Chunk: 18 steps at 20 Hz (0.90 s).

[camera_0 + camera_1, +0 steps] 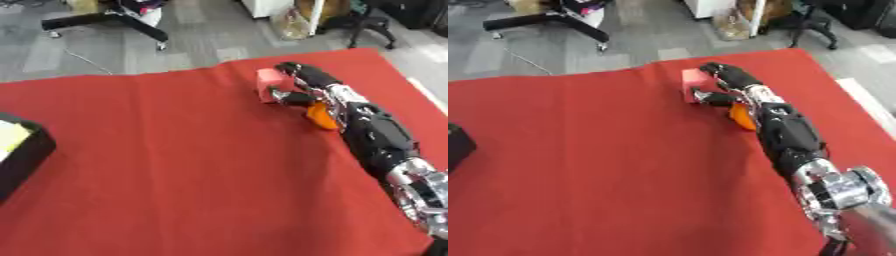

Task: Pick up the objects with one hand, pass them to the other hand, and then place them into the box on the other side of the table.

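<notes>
While the pink block (269, 79) sits near the red cloth's (175, 160) far edge, the right hand (300, 82) spreads fingers and thumb round it, an orange thing (320, 117) lies beside the hand, and only the left eye view shows the black box's (26, 150) yellow contents.

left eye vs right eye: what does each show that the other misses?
Left eye only: the pale yellow contents inside the black box at the left edge. Right eye only: more of the arm's silver joint at lower right; only a corner of the box shows there. Both: the right hand spread round the pink block on the red cloth, with an orange object beside the hand.
</notes>
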Tool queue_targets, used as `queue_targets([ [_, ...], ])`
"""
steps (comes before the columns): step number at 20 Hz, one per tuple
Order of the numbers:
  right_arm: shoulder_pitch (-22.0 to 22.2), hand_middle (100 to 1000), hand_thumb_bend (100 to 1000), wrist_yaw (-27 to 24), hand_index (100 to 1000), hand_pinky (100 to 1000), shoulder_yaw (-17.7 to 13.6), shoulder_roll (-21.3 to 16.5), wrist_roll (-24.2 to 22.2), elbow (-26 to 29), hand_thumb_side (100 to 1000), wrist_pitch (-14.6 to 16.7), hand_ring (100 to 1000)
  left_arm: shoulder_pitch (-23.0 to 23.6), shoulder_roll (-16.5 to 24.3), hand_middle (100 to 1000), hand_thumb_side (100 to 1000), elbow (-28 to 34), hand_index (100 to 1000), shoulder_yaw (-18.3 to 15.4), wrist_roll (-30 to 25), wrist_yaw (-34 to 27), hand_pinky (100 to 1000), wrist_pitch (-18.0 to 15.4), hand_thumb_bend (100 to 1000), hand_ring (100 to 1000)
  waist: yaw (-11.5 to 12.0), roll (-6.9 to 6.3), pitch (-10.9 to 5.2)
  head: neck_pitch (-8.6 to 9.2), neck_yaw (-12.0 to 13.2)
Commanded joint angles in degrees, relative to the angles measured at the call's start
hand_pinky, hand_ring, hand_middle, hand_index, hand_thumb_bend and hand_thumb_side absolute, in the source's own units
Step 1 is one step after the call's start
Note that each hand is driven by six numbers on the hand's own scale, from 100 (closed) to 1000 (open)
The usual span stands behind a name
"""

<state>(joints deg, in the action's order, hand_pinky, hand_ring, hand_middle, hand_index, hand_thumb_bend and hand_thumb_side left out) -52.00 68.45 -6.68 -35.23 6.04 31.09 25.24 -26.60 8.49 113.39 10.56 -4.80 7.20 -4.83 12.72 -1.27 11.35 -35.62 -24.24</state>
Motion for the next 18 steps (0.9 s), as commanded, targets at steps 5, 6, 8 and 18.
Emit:
queue_targets([
  [5, -0.6, 809, 100, 1.0, 911, 789, 0.0, 0.3, -0.4, -0.3, 799, -0.3, 742, -0.6, 0.1, 540, 769, 1.2, 737, 0.1, -0.8, 0.4, 749, -0.1, 495, 541, 0.1, -0.03, -0.62, 0.29, -0.9],
  [6, -0.6, 765, 100, 1.0, 883, 768, 0.0, 0.4, -0.2, -0.2, 768, -0.3, 708, -0.5, 0.1, 539, 770, 1.2, 737, 0.1, -0.8, 0.4, 749, -0.1, 495, 541, 0.1, -0.03, -0.61, 0.26, -1.1],
  [8, -0.7, 710, 100, 0.9, 847, 733, 0.0, 0.5, 0.2, 0.1, 737, -0.3, 655, -0.5, 0.0, 539, 770, 1.2, 737, 0.1, -0.9, 0.4, 749, -0.2, 494, 541, 0.1, -0.01, -0.62, 0.26, -1.3],
  [18, -1.0, 477, 100, -3.8, 599, 596, -0.4, 0.7, 5.3, 4.1, 693, 1.5, 465, -0.1, -0.1, 538, 778, 1.2, 735, 0.0, -1.0, 0.6, 749, 0.1, 490, 540, -0.3, 0.23, -0.95, -0.20, -1.1],
])
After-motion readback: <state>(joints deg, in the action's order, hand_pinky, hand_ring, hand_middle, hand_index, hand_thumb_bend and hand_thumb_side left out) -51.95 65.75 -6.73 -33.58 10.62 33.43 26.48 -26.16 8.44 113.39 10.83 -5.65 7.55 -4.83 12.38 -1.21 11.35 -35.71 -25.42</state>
